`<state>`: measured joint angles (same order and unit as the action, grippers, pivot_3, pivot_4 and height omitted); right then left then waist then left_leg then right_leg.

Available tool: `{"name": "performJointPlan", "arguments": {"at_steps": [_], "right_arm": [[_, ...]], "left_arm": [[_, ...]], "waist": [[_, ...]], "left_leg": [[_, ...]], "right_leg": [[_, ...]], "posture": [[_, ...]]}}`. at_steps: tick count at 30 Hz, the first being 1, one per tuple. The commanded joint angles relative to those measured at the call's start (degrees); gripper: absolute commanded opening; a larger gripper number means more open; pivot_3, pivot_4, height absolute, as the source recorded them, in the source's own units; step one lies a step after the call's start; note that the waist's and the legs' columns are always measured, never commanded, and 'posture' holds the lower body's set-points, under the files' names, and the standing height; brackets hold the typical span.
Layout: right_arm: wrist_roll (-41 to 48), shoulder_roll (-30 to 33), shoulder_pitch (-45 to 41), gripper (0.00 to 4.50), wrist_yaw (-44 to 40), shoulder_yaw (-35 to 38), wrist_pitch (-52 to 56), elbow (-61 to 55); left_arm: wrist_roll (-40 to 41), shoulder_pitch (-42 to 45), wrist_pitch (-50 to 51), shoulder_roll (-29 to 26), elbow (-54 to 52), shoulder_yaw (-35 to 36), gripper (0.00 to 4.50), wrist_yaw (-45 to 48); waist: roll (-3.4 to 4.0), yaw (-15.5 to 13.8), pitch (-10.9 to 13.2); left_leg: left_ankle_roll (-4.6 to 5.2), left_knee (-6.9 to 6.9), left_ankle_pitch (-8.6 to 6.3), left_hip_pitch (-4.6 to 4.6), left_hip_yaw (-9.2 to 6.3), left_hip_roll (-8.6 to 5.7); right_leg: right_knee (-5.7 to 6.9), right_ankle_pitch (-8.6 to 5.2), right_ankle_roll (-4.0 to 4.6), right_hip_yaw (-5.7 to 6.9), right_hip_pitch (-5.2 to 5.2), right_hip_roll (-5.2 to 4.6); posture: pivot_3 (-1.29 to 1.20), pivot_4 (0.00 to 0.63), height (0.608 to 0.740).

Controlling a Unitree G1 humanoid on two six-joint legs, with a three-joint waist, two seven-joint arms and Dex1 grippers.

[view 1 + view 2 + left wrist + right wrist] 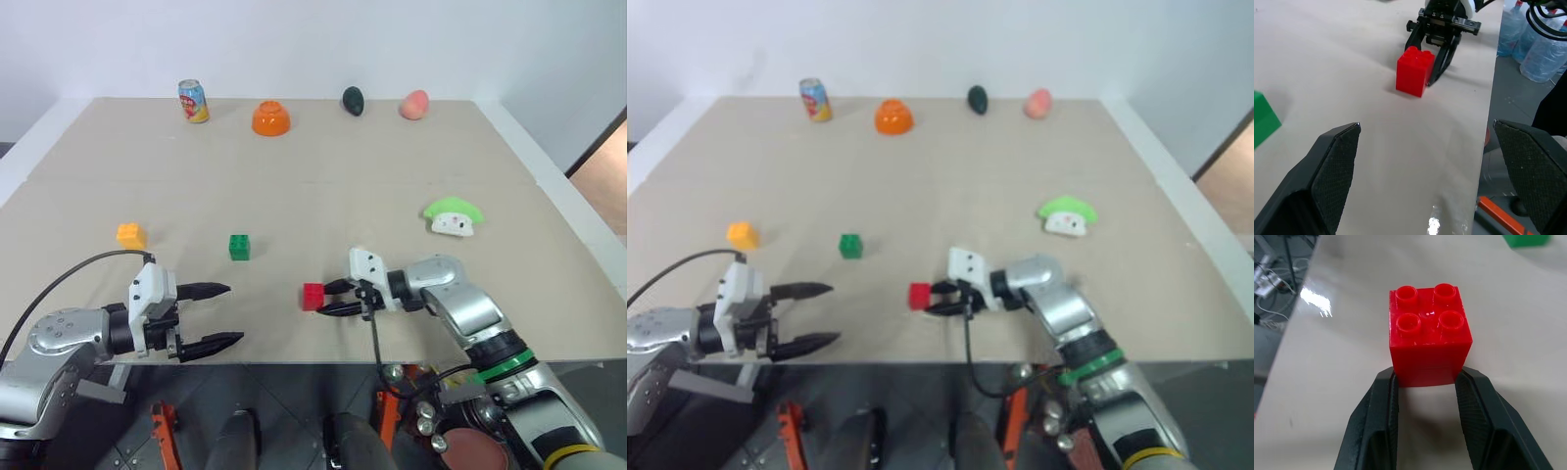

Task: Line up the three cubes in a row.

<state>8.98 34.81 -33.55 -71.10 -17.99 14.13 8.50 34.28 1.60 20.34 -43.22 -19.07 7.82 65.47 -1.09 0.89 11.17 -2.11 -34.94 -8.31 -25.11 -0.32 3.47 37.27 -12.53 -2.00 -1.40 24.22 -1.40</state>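
Right wrist view has the right gripper (1425, 382) pinching the red cube's (1429, 335) near end, ready to shift it; left gripper (216, 314) hangs wide, grasping nothing.

Far across the table (294, 186) stand a drink can (193, 101), orange bowl (270, 118), dark avocado-shaped toy (353, 100) and peach (414, 104); a green-capped mushroom toy (454, 216) sits at three o'clock.

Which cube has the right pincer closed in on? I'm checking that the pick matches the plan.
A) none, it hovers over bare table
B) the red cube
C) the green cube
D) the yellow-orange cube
B: the right pincer has its two black fingers against the sides of the red cube near the table's front edge.
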Motion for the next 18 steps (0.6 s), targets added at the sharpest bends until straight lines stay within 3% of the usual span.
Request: {"name": "performJointPlan", "arguments": {"at_steps": [1,7,18], "right_arm": [[1.3,4.7,-1.0,1.14,-2.5,5.0,-1.6,1.9],[3.1,8.9,-5.0,1.14,-10.1,7.3,-3.7,8.3],[1.2,-0.5,-15.7,1.14,-16.7,4.4,-11.8,25.4]], "left_arm": [[0.7,2.2,-0.1,0.5,-0.6,-1.8,4.5,1.1],[1.0,4.5,0.6,1.1,-0.4,-3.8,4.5,1.6],[4.4,-0.7,5.1,-1.2,-6.1,1.1,4.5,-1.1]], "waist": [[-0.02,0.1,0.0],[-0.02,0.8,0.0],[-0.02,1.1,0.0]], "left_leg": [[0.0,-0.04,0.0,0.0,0.03,0.0],[0.01,-0.04,0.0,0.07,0.08,0.11],[0.02,-0.02,0.0,0.08,0.07,0.18]], "right_leg": [[0.0,0.01,-0.02,-0.02,-0.01,-0.01],[0.01,0.09,0.04,-0.08,0.04,0.15],[0.06,0.11,0.05,-0.17,0.06,0.27]], "posture": [[0.0,0.15,0.738],[0.0,0.15,0.738],[0.0,0.15,0.738]]}}
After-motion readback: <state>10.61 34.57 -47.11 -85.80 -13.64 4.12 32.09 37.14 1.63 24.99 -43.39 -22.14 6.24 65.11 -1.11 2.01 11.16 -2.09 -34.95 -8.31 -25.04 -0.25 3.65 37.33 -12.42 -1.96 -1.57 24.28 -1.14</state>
